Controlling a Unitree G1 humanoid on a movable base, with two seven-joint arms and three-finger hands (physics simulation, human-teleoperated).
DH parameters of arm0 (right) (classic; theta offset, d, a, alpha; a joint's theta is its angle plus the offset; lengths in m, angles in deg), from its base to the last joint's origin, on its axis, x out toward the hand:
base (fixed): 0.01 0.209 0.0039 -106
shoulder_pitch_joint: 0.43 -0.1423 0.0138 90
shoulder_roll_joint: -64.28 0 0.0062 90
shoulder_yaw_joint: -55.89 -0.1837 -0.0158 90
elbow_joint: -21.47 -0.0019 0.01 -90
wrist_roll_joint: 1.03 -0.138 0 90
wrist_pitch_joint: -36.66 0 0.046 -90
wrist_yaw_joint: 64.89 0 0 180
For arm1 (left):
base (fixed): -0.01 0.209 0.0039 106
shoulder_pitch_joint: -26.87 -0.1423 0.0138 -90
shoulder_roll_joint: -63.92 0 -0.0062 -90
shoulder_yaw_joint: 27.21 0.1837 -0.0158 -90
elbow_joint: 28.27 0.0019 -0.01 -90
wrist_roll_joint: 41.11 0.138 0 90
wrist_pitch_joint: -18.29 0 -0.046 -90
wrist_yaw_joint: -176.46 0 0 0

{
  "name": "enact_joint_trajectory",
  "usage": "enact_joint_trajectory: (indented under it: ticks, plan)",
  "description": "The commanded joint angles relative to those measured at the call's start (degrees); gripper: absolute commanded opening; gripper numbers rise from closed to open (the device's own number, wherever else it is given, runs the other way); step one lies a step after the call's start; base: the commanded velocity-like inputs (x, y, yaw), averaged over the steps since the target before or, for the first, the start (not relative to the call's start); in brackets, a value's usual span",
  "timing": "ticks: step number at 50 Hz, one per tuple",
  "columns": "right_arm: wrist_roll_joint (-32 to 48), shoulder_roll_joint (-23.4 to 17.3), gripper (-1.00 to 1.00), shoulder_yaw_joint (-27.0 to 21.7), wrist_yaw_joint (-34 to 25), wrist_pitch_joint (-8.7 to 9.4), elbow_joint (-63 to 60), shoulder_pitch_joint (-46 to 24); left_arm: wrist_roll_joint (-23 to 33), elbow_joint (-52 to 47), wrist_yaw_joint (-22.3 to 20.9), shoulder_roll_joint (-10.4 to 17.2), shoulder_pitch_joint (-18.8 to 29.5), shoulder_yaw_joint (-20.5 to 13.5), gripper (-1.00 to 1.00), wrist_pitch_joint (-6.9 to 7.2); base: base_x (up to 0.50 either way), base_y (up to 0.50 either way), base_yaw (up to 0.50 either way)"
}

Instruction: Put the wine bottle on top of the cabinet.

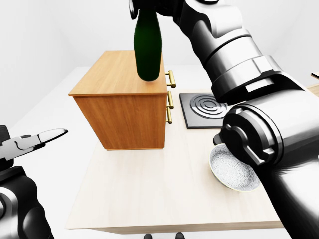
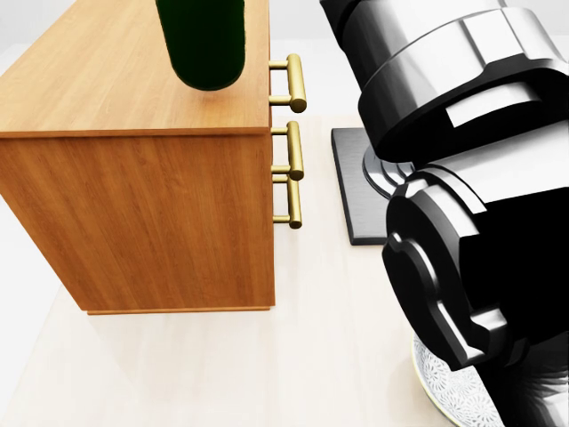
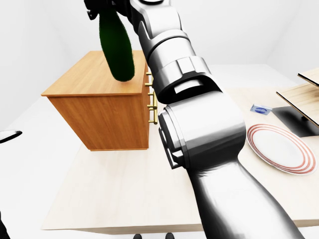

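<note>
At the far left of the left-eye view we see part of our left arm (image 1: 37, 139) low beside the table. To its right, the wooden cabinet (image 1: 119, 107) stands on the pale table (image 1: 149, 194), its brass drawer handles (image 1: 171, 94) facing right. The dark green wine bottle (image 1: 148, 47) hangs upright above the cabinet's top, toward its right edge; its base looks close to the wood, but we cannot tell whether it touches. Our right hand (image 1: 149, 6) grips the bottle at the neck, at the top edge of the view, and the fingers are mostly cut off, so we see only that they close round it. Right of the cabinet lies a dark square hob plate (image 1: 204, 109) with rings, nearer us a patterned bowl (image 1: 234, 172) partly behind our right arm, and farther right, in the right-eye view, a red-rimmed plate (image 3: 281, 148).
</note>
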Motion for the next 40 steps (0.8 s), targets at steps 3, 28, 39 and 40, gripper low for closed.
enact_joint_trajectory:
  ticks: [3, 28, 39, 40]
  plan:
    - [-0.5, -0.1, -0.92, -1.8, 0.4, 0.0, -1.1, -0.5, 0.2, 0.2, 0.0, -0.1, 0.0, 0.2, 1.0, 0.0, 0.0, 0.0, 0.0]
    - [1.0, 0.2, -0.91, -1.3, -0.9, 0.0, -1.1, 0.3, 0.4, 0.3, 0.0, -0.2, 0.0, 0.4, 1.0, 0.0, 0.0, 0.0, 0.0]
    - [0.9, 0.3, -0.89, -1.4, -0.8, 0.0, -1.1, 0.8, 0.6, 0.5, -0.1, -0.2, 0.0, 0.5, 1.0, 0.0, 0.0, 0.0, 0.0]
    - [0.9, 0.3, -0.89, -1.5, -0.7, 0.0, -1.1, 0.9, 0.6, 0.5, -0.1, -0.3, 0.0, 0.5, 1.0, 0.0, 0.0, 0.0, 0.0]
